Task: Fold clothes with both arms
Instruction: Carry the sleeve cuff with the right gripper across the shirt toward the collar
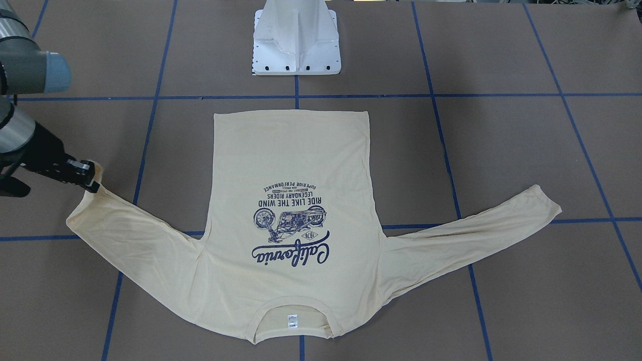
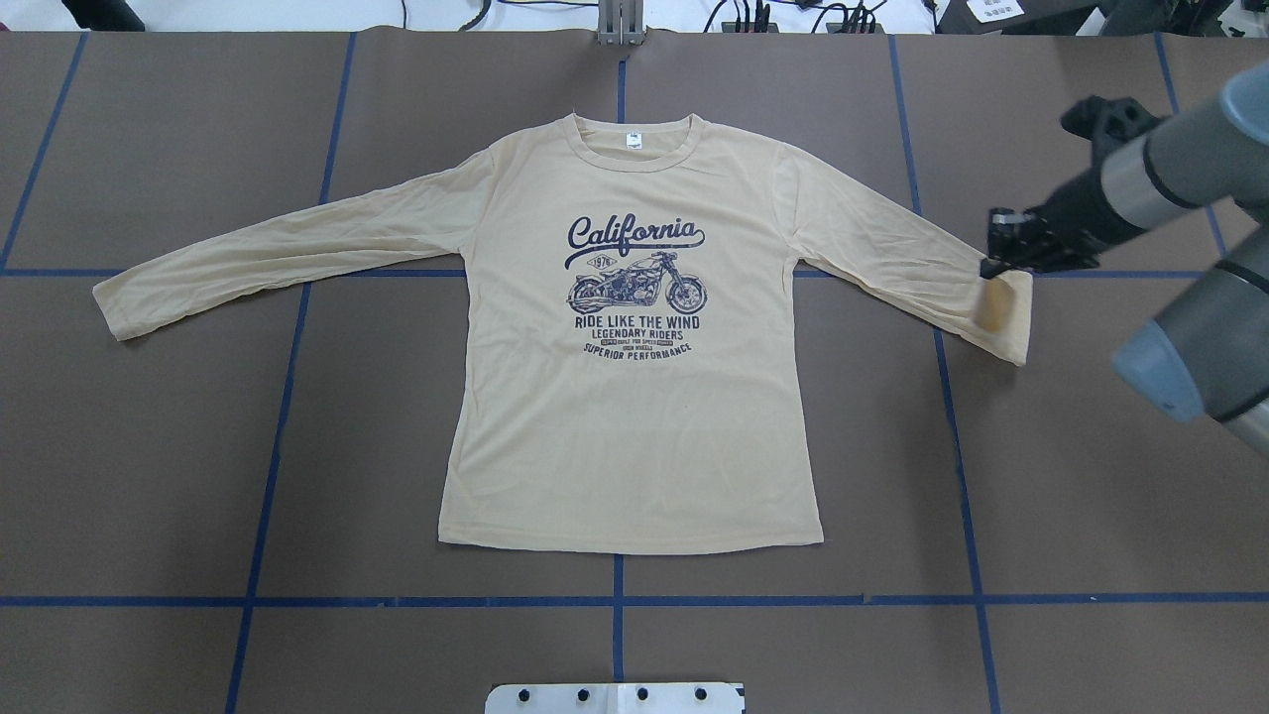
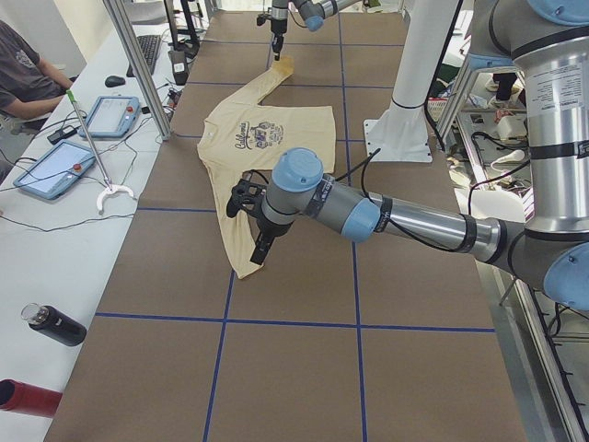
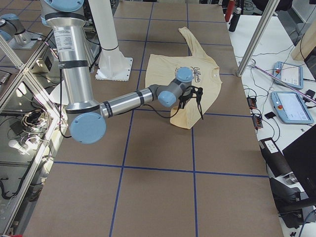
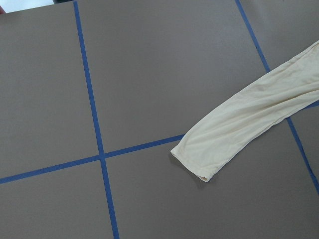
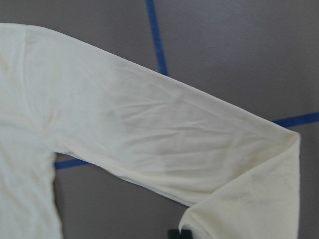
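Observation:
The pale cream-yellow T-shirt [image 2: 634, 426] lies flat with its navy "California" print up, both sleeves spread and the neck on the side away from me; it also shows in the front view [image 1: 291, 165]. My right gripper [image 2: 991, 268] is shut on the cuff of the sleeve on my right, and the cuff's corner is lifted and folded [image 1: 93, 180]. In the right wrist view that sleeve [image 6: 164, 139] fills the frame. My left gripper [image 3: 260, 249] hangs high over the other sleeve's cuff [image 5: 199, 159], apart from it. I cannot tell whether it is open.
The white pedestal base [image 1: 296, 45] stands at the table's near edge. Blue tape lines [image 2: 615, 600] grid the brown tabletop. Beside the table's far side are a desk with tablets [image 3: 110, 115], a metal post [image 3: 138, 64] and a seated person [image 3: 23, 74].

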You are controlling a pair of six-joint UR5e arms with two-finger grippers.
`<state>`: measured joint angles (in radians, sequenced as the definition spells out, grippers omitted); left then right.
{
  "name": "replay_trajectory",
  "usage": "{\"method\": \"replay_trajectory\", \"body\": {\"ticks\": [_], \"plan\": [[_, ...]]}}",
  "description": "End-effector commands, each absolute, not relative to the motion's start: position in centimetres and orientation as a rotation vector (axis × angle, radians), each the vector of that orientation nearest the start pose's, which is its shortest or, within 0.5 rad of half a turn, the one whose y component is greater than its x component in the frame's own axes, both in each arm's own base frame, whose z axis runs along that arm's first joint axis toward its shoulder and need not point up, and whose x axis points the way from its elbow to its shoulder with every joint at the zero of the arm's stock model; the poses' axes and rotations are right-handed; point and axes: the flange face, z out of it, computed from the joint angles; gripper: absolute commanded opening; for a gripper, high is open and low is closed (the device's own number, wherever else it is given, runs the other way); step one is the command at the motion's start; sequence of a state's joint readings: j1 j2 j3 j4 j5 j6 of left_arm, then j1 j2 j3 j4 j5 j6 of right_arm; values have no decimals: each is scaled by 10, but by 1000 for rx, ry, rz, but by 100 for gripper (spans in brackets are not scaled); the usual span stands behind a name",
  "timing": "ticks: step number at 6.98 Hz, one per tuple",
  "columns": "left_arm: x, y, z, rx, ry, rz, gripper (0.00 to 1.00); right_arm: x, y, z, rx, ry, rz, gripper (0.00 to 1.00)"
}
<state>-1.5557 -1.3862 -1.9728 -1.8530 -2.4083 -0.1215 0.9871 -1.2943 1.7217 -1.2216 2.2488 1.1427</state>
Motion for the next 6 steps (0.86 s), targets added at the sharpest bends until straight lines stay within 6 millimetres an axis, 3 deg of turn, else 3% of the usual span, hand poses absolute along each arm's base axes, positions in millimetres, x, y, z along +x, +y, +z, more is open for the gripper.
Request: {"method": "replay_trajectory", "body": {"ticks": [1,2,4,5,6], "plan": [[-53,-425,508,410,848,112,100,-331,-577,244,22,-964,303,0],[-53,-425,510,405,848,109,100,-354,-582,202,56,-984,322,0],[-53,-425,510,403,850,107,100,-439,-605,109,102,-1003,374,0],[-53,-425,510,403,849,105,100,-499,-601,88,168,-1017,363,0],[-53,-425,510,402,850,103,100,-539,-604,80,217,-1066,358,0]]}}
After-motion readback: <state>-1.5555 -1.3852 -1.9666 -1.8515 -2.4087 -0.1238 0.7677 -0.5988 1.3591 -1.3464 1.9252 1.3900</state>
